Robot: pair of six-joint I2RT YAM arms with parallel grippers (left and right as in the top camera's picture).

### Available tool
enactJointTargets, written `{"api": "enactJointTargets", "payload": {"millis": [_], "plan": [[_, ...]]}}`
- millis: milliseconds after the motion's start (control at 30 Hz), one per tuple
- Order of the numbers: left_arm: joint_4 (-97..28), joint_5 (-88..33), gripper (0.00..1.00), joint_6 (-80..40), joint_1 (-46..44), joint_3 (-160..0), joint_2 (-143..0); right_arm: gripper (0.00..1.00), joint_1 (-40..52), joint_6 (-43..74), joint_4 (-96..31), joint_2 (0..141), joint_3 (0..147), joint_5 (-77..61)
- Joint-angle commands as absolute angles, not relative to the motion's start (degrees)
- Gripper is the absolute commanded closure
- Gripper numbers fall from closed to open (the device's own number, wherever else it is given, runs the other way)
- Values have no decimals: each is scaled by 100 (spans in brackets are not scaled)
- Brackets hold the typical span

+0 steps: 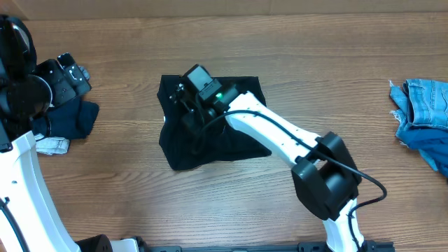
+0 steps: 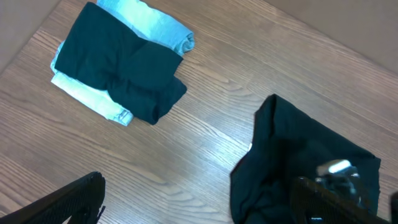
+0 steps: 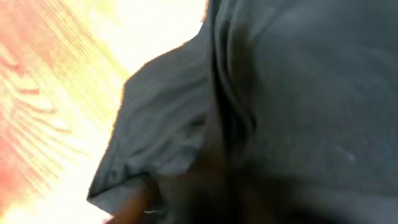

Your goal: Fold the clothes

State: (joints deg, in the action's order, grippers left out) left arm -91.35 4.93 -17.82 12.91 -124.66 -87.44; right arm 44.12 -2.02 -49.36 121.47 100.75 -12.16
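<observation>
Right arm: white and black; it reaches from the near table edge up and left, over the middle of the wooden table.
Right gripper: a little above the upper-left part of the black garment. In the right wrist view the cloth fills most of the blurred frame, so I cannot tell whether the fingers are apart or clamped on fabric.
Black garment: lies mid-table in a rumpled, roughly square heap. Its left edge is bunched into folds and its near corner is pulled to a point.
Left gripper: held above the table at the left side. The fingers stand wide apart with nothing between them.
Navy garment: folded, at the left of the table well apart from the black garment. It lies on top of a light-blue piece that sticks out past its edges.
Denim pile: light-blue and brighter blue cloth crumpled at the far right edge, partly out of view and well apart from both grippers.
</observation>
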Motion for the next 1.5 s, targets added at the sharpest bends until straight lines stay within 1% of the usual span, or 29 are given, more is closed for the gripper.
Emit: {"api": "enactJointTargets", "payload": {"millis": [0,33,67,200,333,400,433,467,533,667,767,867,1000,1067,1133,1167,1233,1433,1467], "plan": [[-9139,440,1,-1673,1321,-12569,-8687,41,4517,-154,-4821,11968,10320,-1428],[-9139,440,1,-1673,1321,-12569,-8687,38,4515,-148,-4875,11942,10398,-1428],[-9137,440,1,-1673,1321,-12569,-8687,37,4515,-148,-4960,11924,10486,-1426],[-9153,440,1,-1671,1321,-12567,-8689,44,4355,-148,-5529,11900,10847,-1284],[-9153,440,0,-1671,1321,-12567,-8689,49,3730,145,-6099,11858,11135,-1258],[-9155,440,0,-1671,1319,-12567,-8689,74,3332,246,-6351,11913,11118,-1391],[-9153,440,0,-1671,1321,-12567,-8689,83,3170,294,-6381,11957,11065,-1474],[-9150,440,0,-1671,1319,-12567,-8689,90,3033,329,-6370,11990,10980,-1516],[-9150,443,0,-1671,1317,-12567,-8689,96,2814,386,-6272,12103,10696,-1610],[-9146,445,0,-1671,1315,-12564,-8689,96,2805,454,-6176,12348,10184,-2296],[-9146,443,0,-1671,1315,-12562,-8689,96,3223,458,-5714,12370,9736,-2366],[-9150,443,0,-1671,1315,-12562,-8689,96,3566,454,-5605,12370,9647,-2370],[-9144,443,0,-1671,1315,-12562,-8689,96,4169,-71,-6108,12182,9649,-2731],[-9142,443,0,-1671,1315,-12562,-8689,96,4574,-329,-6425,11948,9649,-2696],[-9139,443,0,-1671,1315,-12562,-8689,96,4757,-325,-6536,11782,9649,-2366],[-9139,443,0,-1671,1315,-12562,-8689,96,4788,-322,-6591,11629,9649,-1879],[-9120,443,0,-1671,1315,-12562,-8689,96,4757,-320,-6569,11443,9649,-1409],[-9087,440,0,-1673,1315,-12562,-8689,96,4447,-255,-6289,11301,9638,-1358],[-9070,440,0,-1673,1315,-12562,-8689,96,4438,-27,-6023,11428,9603,-1426]]}}
